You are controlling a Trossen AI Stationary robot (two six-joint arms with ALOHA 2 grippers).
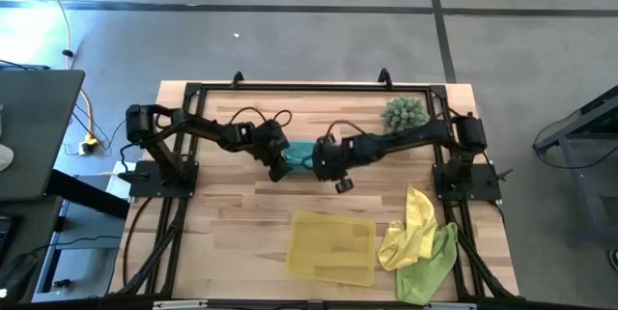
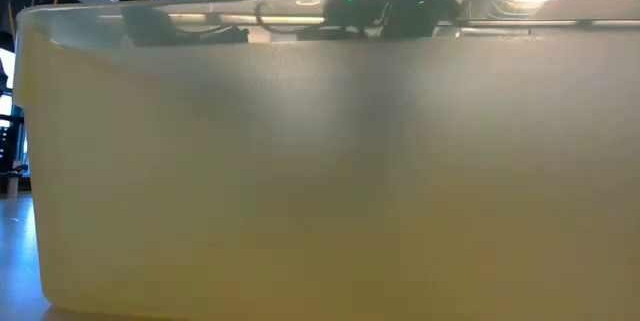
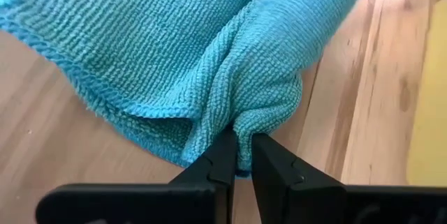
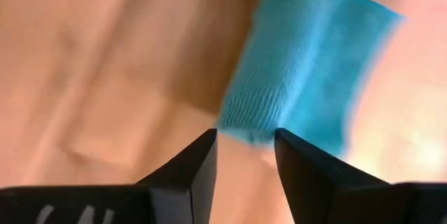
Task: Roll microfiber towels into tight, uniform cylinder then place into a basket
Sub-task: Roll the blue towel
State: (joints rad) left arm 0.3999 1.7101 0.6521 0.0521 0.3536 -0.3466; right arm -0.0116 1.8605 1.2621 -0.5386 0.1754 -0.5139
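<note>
A teal towel [image 1: 301, 154] lies on the wooden table between my two grippers, partly rolled, with a flat part [image 3: 119, 35] spread beside the roll. My left gripper [image 3: 239, 155] is shut on the roll's end. My right gripper [image 4: 244, 140] hangs open above the towel's other end [image 4: 293, 91], clear of it. A yellow towel [image 1: 410, 225] and a lime green towel [image 1: 432, 267] lie crumpled together at the near right. The yellow basket [image 1: 333, 247] stands near the front edge. My left gripper pinches a bunched fold at the end of the teal towel's rolled part [image 3: 244, 130] between its two fingers, several layers together. The fingers slant down onto it from the table's left side. The towel rests on the table, its flat part slack beside the roll.
A spiky green plant [image 1: 406, 112] sits at the far right. A black frame [image 1: 290, 88] runs around the tabletop. In the low view the basket's pale yellow wall [image 2: 320, 181] blocks nearly everything. Bare wood lies left of the basket.
</note>
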